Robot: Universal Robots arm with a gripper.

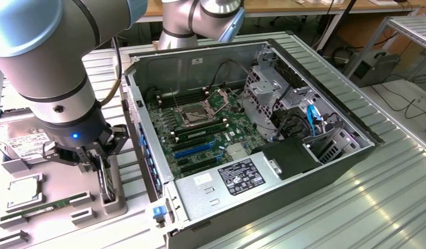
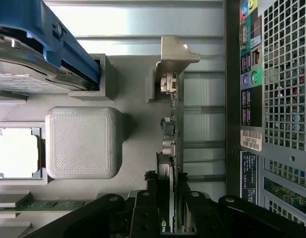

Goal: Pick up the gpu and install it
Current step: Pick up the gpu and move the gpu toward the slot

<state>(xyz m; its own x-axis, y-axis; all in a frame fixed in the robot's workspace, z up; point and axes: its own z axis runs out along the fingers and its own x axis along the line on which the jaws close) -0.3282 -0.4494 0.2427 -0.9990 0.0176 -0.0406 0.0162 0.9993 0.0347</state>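
Gripper (image 2: 169,186) clamps the gpu (image 2: 174,134), on edge in its holder (image 1: 115,205) at nine o'clock of the case (image 1: 282,207); not yet lifted or installed.

My exterior view looks down from high on the open computer case (image 1: 192,65) and grey fixture (image 1: 64,181). My wrist view, close past the fingers (image 2: 145,210) and gpu (image 2: 174,129), shares both.

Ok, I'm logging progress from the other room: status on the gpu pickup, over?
Claw closed on the gpu, gripping its edge. The gpu stands upright, seated in its holder. Open computer case alongside.
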